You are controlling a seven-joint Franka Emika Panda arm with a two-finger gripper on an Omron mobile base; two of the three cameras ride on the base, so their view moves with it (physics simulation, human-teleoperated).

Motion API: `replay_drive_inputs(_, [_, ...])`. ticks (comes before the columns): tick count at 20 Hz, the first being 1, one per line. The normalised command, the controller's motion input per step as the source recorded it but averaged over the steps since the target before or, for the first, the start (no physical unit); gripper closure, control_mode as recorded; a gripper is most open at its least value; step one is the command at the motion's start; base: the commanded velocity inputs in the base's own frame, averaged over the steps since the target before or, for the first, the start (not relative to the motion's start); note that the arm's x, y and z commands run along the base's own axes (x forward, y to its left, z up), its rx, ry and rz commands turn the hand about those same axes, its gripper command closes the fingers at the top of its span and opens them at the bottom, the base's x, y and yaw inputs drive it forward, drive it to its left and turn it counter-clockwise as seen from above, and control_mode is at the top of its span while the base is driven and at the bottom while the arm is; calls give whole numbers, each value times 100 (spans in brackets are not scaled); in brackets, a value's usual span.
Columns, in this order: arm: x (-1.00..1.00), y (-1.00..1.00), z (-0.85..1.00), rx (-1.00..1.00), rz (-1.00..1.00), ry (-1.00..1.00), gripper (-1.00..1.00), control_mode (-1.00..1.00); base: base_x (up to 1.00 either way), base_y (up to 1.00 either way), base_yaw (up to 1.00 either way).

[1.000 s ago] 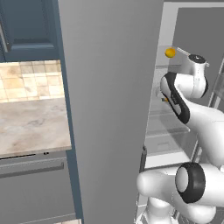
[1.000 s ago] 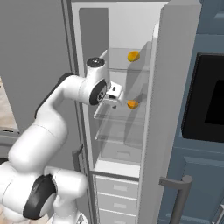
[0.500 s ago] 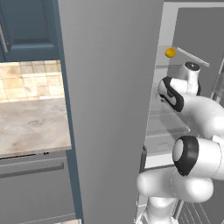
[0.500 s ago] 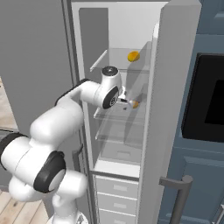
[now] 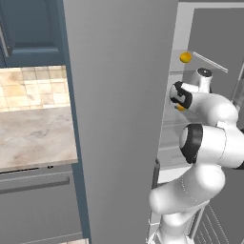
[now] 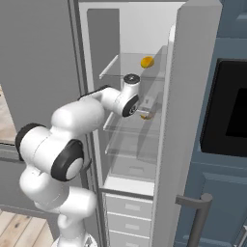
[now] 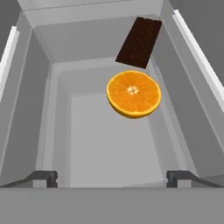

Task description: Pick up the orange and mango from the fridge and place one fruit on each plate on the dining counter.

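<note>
One stone-topped wall counter (image 5: pixel 33 138) at far left of the left base view, tiled wall above, grey drawer fronts below. Next rightward, one tall grey fridge (image 5: pixel 119 119), door swung open, pale interior with glass shelves. One yellow mango (image 5: pixel 185 57) on the upper shelf; same fruit at (image 6: pixel 147 62) in the right base view. One orange (image 7: pixel 133 94) on the shelf below, seen in the hand view as a cut face with visible segments, lying ahead of the gripper and slightly right of centre, not touched by either fingertip. Small part of that orange (image 5: pixel 180 107) visible just beneath the wrist in the left base view. One dark brown rectangular bar (image 7: pixel 139 42) just behind the orange, tilted, toward the back wall of the fridge. One gripper (image 7: pixel 112 177) reaching into the middle shelf level, jaws spread wide, nothing between them; two dark fingertips (image 7: pixel 41 177) at the lower edge of the hand view, well apart. One black wall oven (image 6: pixel 226 108) at far right of the right base view, set in blue cabinets.
</note>
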Motion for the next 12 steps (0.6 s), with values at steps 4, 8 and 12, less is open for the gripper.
replay_drive_inputs(4, [35, -5, -22, 0, -6, 2, -100, -100, 0, 0, 0])
replay_drive_inputs(8, [41, -7, -30, 0, -5, 3, -100, -100, 0, 0, 0])
replay_drive_inputs(12, [29, -14, -26, 0, -2, 0, -100, -100, 0, 0, 0])
